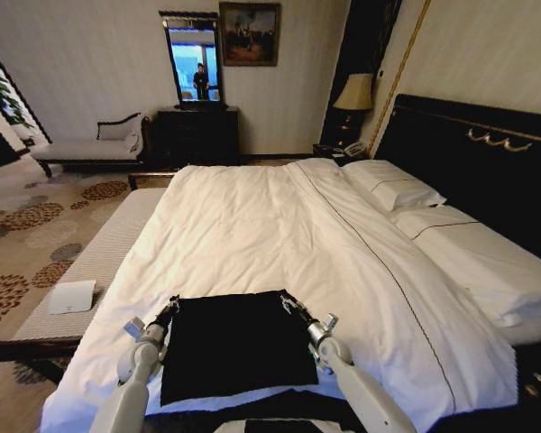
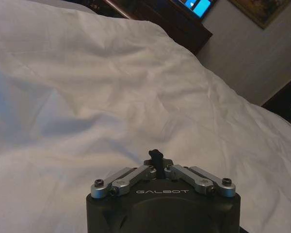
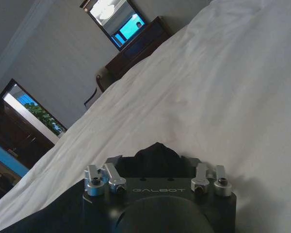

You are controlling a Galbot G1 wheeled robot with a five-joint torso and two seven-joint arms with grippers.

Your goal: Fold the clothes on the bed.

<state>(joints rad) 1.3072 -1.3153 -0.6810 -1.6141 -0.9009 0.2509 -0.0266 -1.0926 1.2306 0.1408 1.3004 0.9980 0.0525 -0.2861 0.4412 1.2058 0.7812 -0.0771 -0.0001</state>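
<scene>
Both tools are at the black T-shirt (image 1: 237,347): the left tool (image 1: 169,307) pinches its far left corner, the right tool (image 1: 288,302) is part open at its far right corner, dark cloth between each pair of fingers. The T-shirt lies flat as a rough rectangle on the white duvet (image 1: 252,225) at the near edge of the bed (image 1: 514,180), well away from the pillows (image 1: 392,185).

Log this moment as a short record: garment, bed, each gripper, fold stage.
garment: black T-shirt, lying as a dark rectangle at the near end of the bed
bed: white duvet, pillows by the dark headboard
left gripper: shut on the shirt's far left corner
right gripper: part open at the far right corner
fold stage: only the far left corner pinched, shirt partly folded
</scene>
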